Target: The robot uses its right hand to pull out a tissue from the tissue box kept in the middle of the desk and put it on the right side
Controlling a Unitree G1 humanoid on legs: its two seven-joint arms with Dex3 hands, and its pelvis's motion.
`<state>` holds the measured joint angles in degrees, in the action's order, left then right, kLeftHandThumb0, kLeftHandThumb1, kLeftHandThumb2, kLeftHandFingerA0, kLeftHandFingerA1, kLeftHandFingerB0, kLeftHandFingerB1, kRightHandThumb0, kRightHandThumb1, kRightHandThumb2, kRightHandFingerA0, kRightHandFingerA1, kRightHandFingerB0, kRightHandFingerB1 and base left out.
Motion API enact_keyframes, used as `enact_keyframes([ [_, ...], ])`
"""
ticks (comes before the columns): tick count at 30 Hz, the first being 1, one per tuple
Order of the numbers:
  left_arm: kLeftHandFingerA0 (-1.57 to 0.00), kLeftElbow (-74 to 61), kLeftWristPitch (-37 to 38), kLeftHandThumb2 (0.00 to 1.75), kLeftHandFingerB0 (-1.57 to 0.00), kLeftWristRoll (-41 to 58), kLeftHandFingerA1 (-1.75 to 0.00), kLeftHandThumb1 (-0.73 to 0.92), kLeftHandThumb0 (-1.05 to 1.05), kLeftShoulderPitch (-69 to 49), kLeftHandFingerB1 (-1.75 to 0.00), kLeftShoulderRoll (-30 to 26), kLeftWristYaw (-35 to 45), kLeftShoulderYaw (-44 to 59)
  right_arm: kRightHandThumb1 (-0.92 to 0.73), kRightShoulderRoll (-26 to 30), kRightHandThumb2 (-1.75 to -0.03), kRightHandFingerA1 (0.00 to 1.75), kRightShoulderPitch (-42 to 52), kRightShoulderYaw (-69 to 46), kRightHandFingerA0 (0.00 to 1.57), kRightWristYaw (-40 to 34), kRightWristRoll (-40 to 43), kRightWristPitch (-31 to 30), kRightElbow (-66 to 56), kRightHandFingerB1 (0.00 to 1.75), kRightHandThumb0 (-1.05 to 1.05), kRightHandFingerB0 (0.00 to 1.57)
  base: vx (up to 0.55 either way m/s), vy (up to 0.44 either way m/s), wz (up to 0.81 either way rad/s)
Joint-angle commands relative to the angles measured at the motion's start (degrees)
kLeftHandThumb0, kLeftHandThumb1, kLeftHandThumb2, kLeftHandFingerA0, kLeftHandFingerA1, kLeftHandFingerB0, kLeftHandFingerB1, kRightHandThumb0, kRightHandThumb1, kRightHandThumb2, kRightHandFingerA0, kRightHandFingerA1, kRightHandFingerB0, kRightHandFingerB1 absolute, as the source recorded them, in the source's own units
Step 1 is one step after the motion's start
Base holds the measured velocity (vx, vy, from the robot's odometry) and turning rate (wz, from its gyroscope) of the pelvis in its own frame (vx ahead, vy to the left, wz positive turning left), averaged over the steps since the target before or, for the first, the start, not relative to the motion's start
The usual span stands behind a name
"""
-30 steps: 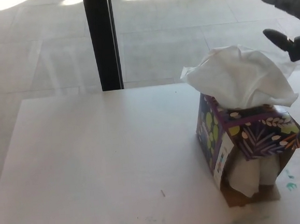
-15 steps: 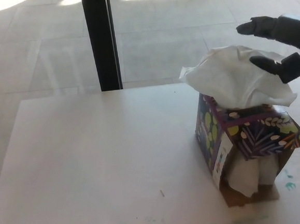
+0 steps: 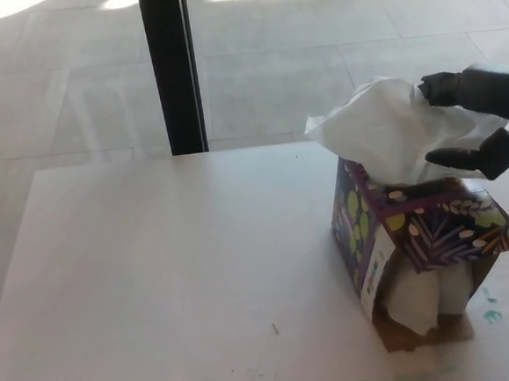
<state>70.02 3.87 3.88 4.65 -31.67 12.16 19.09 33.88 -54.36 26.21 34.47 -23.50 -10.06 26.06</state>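
Fingers of the right hand sit spread on either side of the tissue: one black digit lies against the upper edge of the white puff, another curls in lower down at its right flank, just over the top of the box. They bracket the paper but I can't say they have pinched it; the gap between them looks wide, so I'd call the hand open around the tissue, not closed on it.

That tissue stands bunched up out of the slot, leaning a little toward the left of the picture, its base tucked inside. Its box, a dark patterned cube, rests on the right half of the desk, one torn-open side showing more white paper low at the front.

To my eye the job is barely begun: the reach is made, but the grip, the pull and the laying down on the right side are all left to do.

Beyond the desk's far edge a black post rises against the pale tiled floor. No left hand shows anywhere.
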Motion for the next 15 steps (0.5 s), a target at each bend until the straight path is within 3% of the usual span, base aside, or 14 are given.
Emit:
enact_keyframes([
  [1, -0.69, 0.32, 0.56, 0.71, -0.45, 0.62, -0.58, 0.92, -0.81, 0.24, -0.47, -0.96, 0.49, 0.07, -0.67, -0.57, -0.60, 0.57, 0.50, 0.39, 0.37, -1.17, -3.57, -0.02, 1.83, 0.26, -0.62, 0.14, 0.00, 0.000, 0.00],
  [2, -0.69, 0.43, 0.69, 0.73, -0.44, 0.28, -0.58, 0.92, -0.82, 0.42, -0.47, -1.01, 0.17, -0.20, -0.66, -1.12, -0.61, 0.72, 0.64, 0.08, 0.59, -2.59, -4.02, -0.19, 1.53, 0.28, -0.50, 0.18, 0.00, 0.000, 0.00],
  [4, -0.69, 0.44, 0.66, 0.73, -0.44, 0.31, -0.58, 0.92, -0.82, 0.53, -0.47, -1.10, 0.15, -0.18, -0.66, -1.37, -0.61, 0.72, 0.47, -0.09, 0.59, -2.66, -4.25, -0.03, 1.88, 0.28, -0.50, 0.18, 0.00, 0.000, 0.00],
  [5, -0.67, 0.48, 0.65, 0.75, -0.42, 0.20, -0.58, 0.92, -0.84, 0.55, -0.47, -1.13, 0.15, -0.31, -0.69, -1.46, -0.60, 1.02, 0.78, -0.18, 0.70, -4.23, -4.69, 1.42, 2.08, 0.33, -0.34, 0.31, 0.00, 0.000, 0.00],
  [6, -0.68, 0.47, 0.44, 0.75, -0.43, 0.22, -0.60, 0.92, -0.83, 0.61, -0.47, -1.13, 0.18, -0.34, -0.74, -1.26, -0.64, 1.34, 1.55, -0.23, 0.68, -7.51, -5.38, 5.35, 2.44, 0.45, -0.24, 0.47, 0.00, 0.000, 0.00],
  [8, -0.68, 0.41, 0.17, 0.75, -0.43, 0.52, -0.60, 0.92, -0.83, 0.67, -0.47, -1.09, 0.23, -0.16, -0.74, -0.91, -0.64, 1.34, 2.03, -0.38, 0.68, -9.04, -5.75, 8.36, 2.79, 0.45, -0.24, 0.47, 0.00, 0.000, 0.00],
  [10, -0.68, 0.57, 0.88, 0.76, -0.43, 0.27, -0.61, 0.92, -0.84, 0.51, -0.48, -0.97, 0.22, -0.37, -0.74, -0.92, -0.63, 1.25, 2.92, -0.90, 0.73, -11.30, -5.88, 10.58, 2.73, 0.52, -0.32, 0.66, 0.00, 0.000, 0.00],
  [12, -0.69, 0.85, 0.31, 0.75, -0.43, 0.25, -0.61, 0.92, -0.83, 0.83, -0.47, -0.97, 0.06, -0.41, -0.70, -0.40, -0.64, 1.49, 3.67, -0.26, 0.75, -14.27, -7.63, 13.65, 1.88, 0.62, -0.34, 0.80, 0.00, 0.000, 0.00],
  [15, -0.69, 0.92, 0.11, 0.74, -0.42, 0.42, -0.60, 0.92, -0.84, 0.63, -0.47, -0.69, 0.15, -0.35, -0.69, -0.82, -0.65, 1.57, 5.18, -0.47, 0.77, -16.53, -8.46, 14.32, 0.69, 0.58, -0.33, 0.80, 0.00, 0.000, 0.00],
])
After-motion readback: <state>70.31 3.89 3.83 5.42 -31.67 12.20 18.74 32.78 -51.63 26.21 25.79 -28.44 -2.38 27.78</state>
